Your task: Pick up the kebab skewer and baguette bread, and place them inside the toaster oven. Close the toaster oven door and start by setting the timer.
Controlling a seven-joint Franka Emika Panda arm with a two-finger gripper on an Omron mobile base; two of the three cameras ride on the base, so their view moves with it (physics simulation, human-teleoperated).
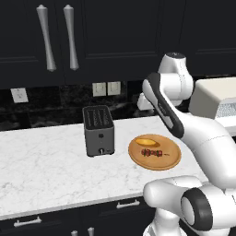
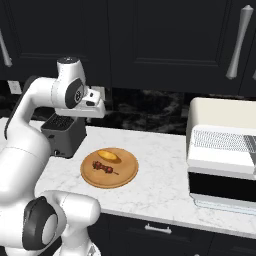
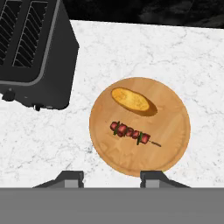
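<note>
- Your gripper hangs high above the wooden plate, jaws narrow, holding nothing.
- Skewer and bread lie side by side on it.
- Toaster oven sits far right.

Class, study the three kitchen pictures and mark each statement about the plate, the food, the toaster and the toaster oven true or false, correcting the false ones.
1. The kebab skewer lies on the wooden plate. True.
2. The baguette bread sits inside the toaster oven. False: it lies on the plate beside the skewer.
3. The dark toaster stands on the counter next to the plate. True.
4. The gripper holds the skewer. False: it holds nothing.
</note>
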